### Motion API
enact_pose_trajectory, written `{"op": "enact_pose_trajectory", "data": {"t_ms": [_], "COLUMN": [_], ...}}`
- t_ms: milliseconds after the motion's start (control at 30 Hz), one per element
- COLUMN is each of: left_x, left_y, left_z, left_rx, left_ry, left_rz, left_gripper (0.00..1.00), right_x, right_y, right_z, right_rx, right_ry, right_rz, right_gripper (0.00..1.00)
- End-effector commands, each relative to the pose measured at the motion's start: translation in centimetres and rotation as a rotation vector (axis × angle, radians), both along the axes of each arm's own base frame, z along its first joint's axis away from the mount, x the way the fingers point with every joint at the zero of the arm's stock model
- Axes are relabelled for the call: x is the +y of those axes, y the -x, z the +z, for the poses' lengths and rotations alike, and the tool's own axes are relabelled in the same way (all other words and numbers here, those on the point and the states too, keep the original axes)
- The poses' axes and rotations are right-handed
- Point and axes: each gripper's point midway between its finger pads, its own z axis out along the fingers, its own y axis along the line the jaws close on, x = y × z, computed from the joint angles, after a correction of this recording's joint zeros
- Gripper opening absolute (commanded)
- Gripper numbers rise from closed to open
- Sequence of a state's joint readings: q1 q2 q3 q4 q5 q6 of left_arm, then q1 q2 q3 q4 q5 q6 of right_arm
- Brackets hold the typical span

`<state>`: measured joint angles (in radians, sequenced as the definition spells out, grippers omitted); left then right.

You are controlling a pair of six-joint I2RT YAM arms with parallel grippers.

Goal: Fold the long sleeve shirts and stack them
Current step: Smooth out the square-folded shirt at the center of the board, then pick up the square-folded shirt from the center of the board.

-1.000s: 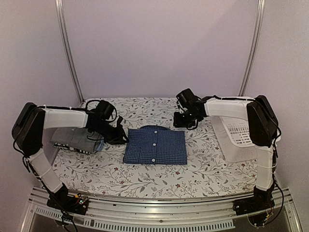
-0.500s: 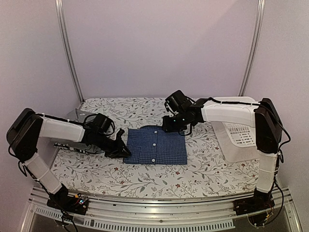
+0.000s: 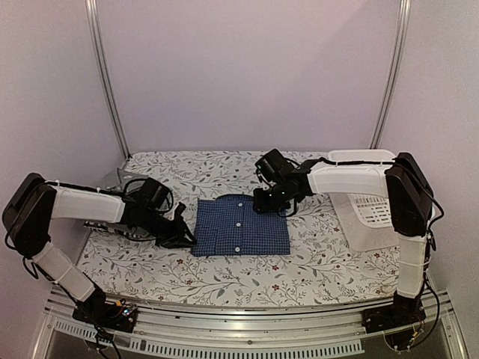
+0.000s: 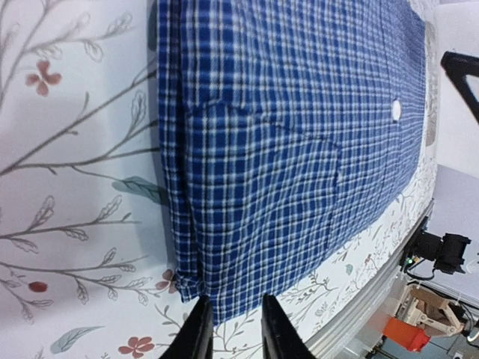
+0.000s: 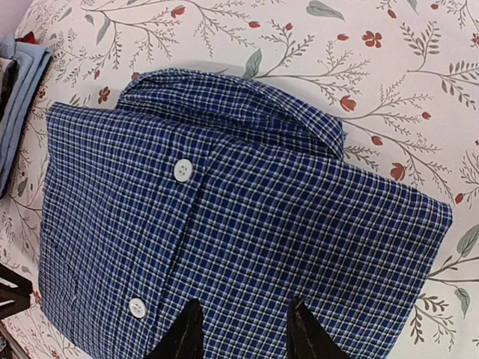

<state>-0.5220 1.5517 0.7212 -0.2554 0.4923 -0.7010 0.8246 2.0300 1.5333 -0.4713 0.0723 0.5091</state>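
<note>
The left jaws and right jaws stand a little apart, holding nothing, at opposite sides of the folded blue shirt [image 3: 241,226] in the middle of the desk [image 3: 224,277]. It is best to pinch every layer and lift both sides together.

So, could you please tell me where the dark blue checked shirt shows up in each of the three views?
Top external: the dark blue checked shirt lies folded at the middle of the table.
Left wrist: the shirt fills the middle and upper right, one corner near the bottom edge.
Right wrist: the shirt fills the centre, collar at the top.
Shared landmark: its white buttons.
</note>
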Motion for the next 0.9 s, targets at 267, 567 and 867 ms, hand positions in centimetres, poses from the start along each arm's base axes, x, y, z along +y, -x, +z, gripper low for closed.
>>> {"op": "enact_pose_trajectory", "data": {"t_ms": [267,567,867], "left_x": [1.6,0.8,1.0], "left_y": [-6.3,-8.9,-8.8], "left_z": [0.7,-1.6,-3.8], "left_rx": [-0.126,-0.105,-0.051], "left_ry": [-0.111,-0.146,-0.196], "left_rz": [0.042,0.041,0.046], "left_gripper": [0.45,0.47,0.37], "right_x": [-3.9,-6.0,-7.1], "right_y": [2.6,3.7,4.4], "right_z": [0.5,0.5,-1.2], "right_rx": [-0.003,-0.001,0.015], "right_ry": [0.019,0.010,0.010], "right_rz": [-0.065,-0.089,-0.099], "right_gripper": [0.38,0.40,0.40]}}
